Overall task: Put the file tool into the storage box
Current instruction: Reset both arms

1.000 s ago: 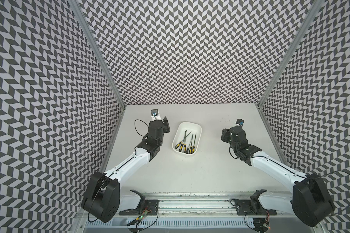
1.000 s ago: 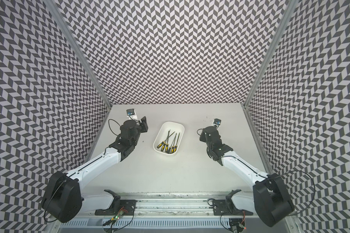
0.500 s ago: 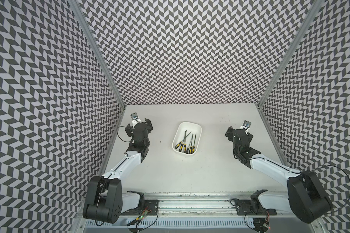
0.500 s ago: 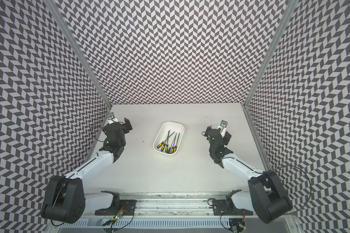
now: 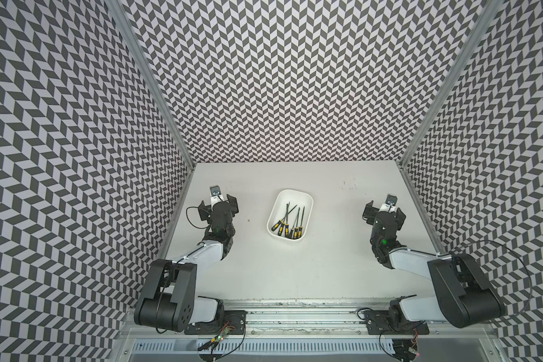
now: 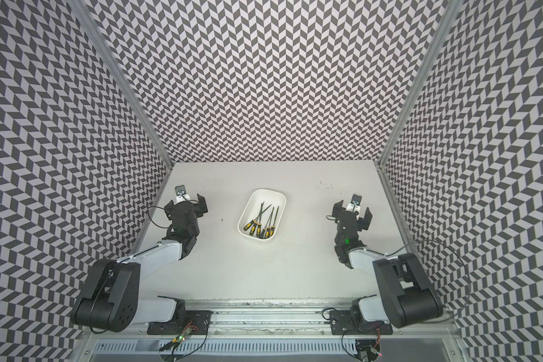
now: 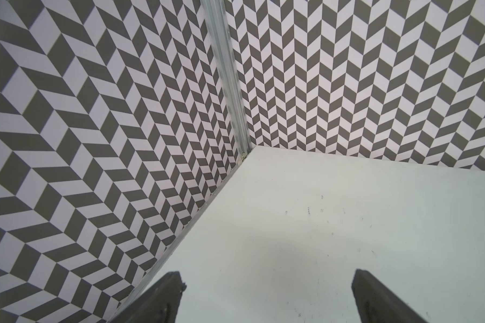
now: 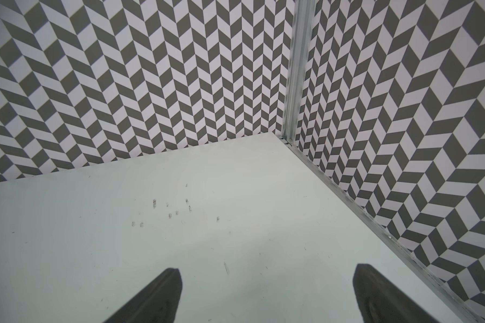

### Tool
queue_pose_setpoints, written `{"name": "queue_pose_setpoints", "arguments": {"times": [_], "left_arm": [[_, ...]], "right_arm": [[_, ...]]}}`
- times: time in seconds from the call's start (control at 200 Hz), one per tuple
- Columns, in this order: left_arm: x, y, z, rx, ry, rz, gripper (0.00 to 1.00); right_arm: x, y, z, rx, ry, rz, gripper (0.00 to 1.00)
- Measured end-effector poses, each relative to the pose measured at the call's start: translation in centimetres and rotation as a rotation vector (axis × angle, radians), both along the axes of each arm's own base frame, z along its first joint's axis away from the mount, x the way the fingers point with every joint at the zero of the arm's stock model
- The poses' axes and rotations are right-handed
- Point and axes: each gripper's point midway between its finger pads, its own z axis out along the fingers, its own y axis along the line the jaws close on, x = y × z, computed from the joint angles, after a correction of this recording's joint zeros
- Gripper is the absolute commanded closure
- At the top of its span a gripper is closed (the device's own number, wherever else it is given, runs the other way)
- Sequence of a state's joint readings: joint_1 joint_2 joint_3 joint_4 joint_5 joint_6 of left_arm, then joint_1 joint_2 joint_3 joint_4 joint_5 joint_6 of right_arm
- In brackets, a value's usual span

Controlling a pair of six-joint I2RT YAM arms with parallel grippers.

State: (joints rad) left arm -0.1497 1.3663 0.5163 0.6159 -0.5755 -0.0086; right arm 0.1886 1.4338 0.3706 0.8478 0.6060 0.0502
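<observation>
The file tools [image 5: 290, 221], perhaps five or six, the count being hard to make out from a top view, were pictured lying inside the storage box [image 5: 295, 196] at the middle of the table [image 5: 295, 282], handles toward the robot. No file was seen on the bare surface, so the task was judged done or nearly so. The left gripper [image 5: 217, 207] and right gripper [image 5: 384, 214] were held well apart from the box, jaws spread wide and empty.
</observation>
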Motion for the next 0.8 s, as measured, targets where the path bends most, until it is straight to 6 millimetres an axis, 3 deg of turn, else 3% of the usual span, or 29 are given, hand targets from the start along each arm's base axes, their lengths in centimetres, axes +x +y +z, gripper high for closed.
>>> {"name": "queue_pose_setpoints", "arguments": {"times": [0.15,0.285,0.421,0.801], "left_arm": [[-1.1,1.3,-0.9,-0.024,-0.036,-0.013,0.0],[-2.0,2.1,-1.3,-0.034,-0.071,-0.032,0.0],[-2.1,0.5,-0.3,-0.025,-0.137,-0.135,0.0],[-2.3,-5.0,1.7,0.052,-0.219,-0.386,0.0]], "right_arm": [[-0.3,-0.1,-2.1,0.005,-0.011,0.071,0.0],[-1.0,0.8,-1.8,0.01,-0.055,0.152,0.01],[-1.9,1.3,-1.8,-0.003,-0.099,0.186,0.01],[-1.0,1.5,-0.1,0.005,-0.161,0.197,0.0]]}}
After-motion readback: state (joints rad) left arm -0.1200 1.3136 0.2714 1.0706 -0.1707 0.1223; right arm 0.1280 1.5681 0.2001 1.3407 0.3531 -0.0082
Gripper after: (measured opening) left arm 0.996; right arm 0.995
